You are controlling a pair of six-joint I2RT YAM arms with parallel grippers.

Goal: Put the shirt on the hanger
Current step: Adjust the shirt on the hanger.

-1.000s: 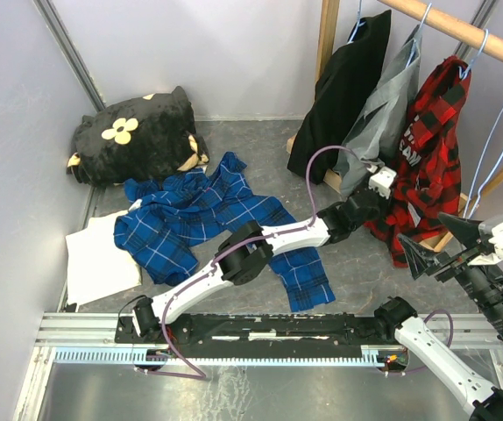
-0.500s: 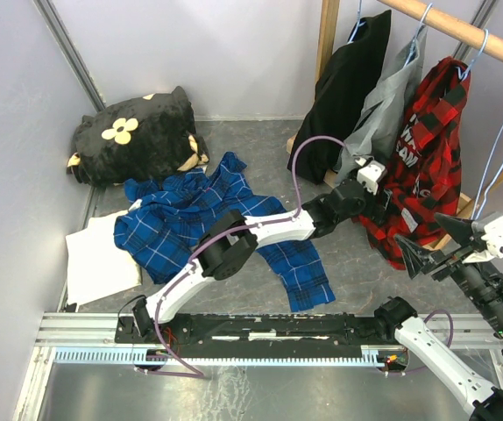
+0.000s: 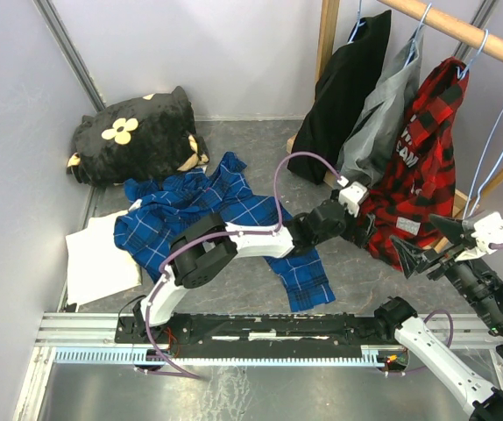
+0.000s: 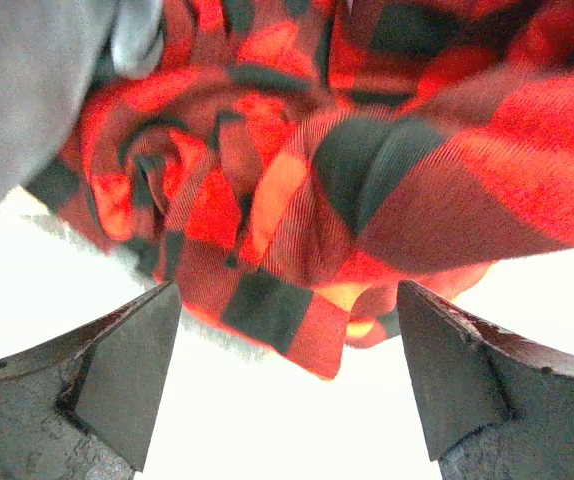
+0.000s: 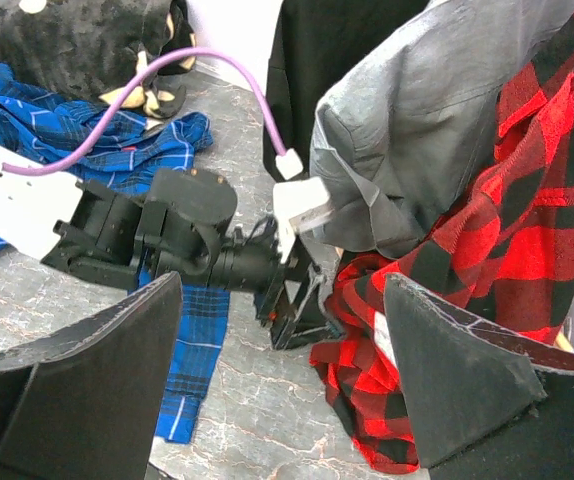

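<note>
Shirt, from the overhead camera: hangs at the far right on a hanger hooked over the wooden rail, with its long axis running from the rail down toward the near left and its hem bunched low beside the grey garment. Places the left gripper right at the left side of that hem, fingers spread and holding nothing. Places the right gripper a little nearer and to the right of the hem, likewise spread wide and empty, clear of the cloth. Makes the left arm the closer of the two. From the left wrist: lies straight ahead and above, shirt filling the upper view, lowest fold dipping into the gap of the open left gripper and touching neither finger as far as shows; grey garment at upper left. From the right wrist: sits ahead and to the right, shirt draping down past the right-hand finger of the open right gripper, with the left gripper just beside the hem's left edge. Suggests any further tug falls to the left arm, reaching slightly right.
</note>
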